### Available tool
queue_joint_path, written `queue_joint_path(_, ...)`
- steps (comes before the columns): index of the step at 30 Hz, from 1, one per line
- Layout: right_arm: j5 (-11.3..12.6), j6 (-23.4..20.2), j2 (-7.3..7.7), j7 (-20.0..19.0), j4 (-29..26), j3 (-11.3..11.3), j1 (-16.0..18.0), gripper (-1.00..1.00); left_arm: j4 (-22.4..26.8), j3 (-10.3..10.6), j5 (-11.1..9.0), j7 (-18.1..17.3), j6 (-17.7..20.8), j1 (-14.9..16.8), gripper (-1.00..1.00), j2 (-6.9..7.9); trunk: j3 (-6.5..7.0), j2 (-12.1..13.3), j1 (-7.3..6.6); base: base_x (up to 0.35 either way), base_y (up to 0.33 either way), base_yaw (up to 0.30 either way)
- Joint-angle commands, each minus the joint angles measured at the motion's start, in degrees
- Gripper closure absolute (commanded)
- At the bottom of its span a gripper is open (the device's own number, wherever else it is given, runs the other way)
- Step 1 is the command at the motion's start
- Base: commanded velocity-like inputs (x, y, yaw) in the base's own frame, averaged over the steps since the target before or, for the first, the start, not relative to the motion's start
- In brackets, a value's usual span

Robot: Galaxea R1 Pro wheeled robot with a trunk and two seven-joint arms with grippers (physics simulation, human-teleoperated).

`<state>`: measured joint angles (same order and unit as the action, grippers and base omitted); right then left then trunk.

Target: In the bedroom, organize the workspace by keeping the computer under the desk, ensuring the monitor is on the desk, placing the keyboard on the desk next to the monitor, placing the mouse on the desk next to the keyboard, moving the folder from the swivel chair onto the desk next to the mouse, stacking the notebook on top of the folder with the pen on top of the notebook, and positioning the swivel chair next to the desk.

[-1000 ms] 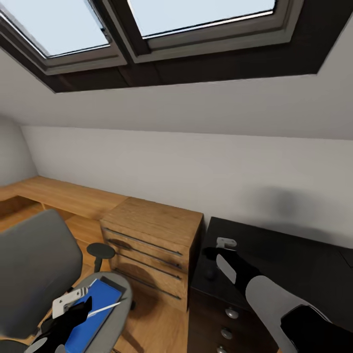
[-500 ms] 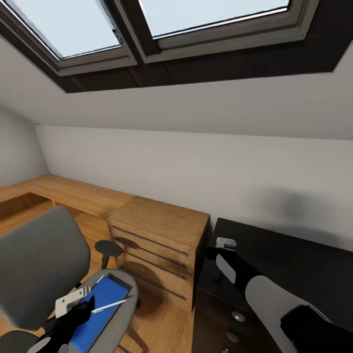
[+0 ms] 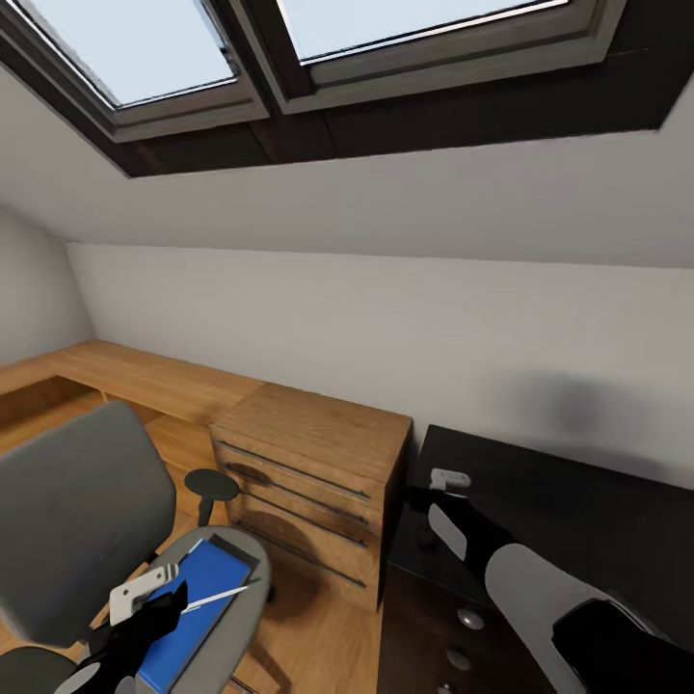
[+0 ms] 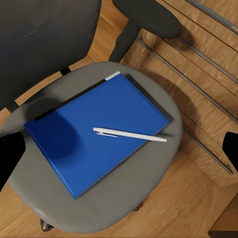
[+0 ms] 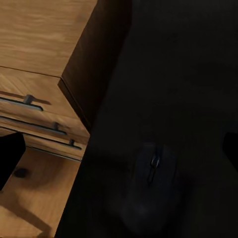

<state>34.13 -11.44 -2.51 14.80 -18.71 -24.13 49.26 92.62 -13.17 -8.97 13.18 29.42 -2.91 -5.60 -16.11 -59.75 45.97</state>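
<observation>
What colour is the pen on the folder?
White; the pen shows best in the left wrist view, lying on the blue folder.

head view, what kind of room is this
Most likely an attic bedroom or home office: slanted skylight windows set in a sloped ceiling, a grey padded swivel chair holding a bright blue folder, a light wooden drawer cabinet, and a black-topped desk.

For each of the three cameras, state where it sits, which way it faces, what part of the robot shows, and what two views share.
Head view: on the head, facing forward and down at the swivel chair, wooden cabinet and desk; both arms show.
Left wrist view: by the left gripper, looking down on the folder and pen; dark fingertips at the edges.
Right wrist view: by the right gripper, above the mouse.
Shared: folder and pen appear in head and left wrist views.
</observation>
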Motion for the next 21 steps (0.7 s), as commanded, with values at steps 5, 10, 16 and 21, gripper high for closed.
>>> queue_joint_path(5,0.41,-0.24,0.04,0.48,1.18,-0.38,0.05,-1.00,0.10,-0.02,-0.61,0.36,0.20,0.01,-1.00,-0.02,-0.97,-2.07,1.11,0.000,0.000,0.000)
queue_joint_path(10,0.46,-0.71,0.05,0.54,1.74,-0.25,0.05,-1.00,0.10,-0.02,-0.61,0.36,0.20,0.01,-1.00,-0.02,-1.86,-4.08,2.21,0.000,0.000,0.000)
queue_joint_path(16,0.49,-2.50,0.05,0.45,2.29,0.09,0.05,-1.00,0.10,-0.05,-0.61,0.39,0.21,0.01,-1.00,-0.02,-2.94,-6.48,3.53,0.000,0.000,0.000)
queue_joint_path(21,0.50,-3.06,0.18,0.41,2.36,0.99,0.05,-1.00,0.10,-0.09,-0.61,0.38,0.21,0.01,-1.00,-0.02,-3.84,-8.49,4.63,0.000,0.000,0.000)
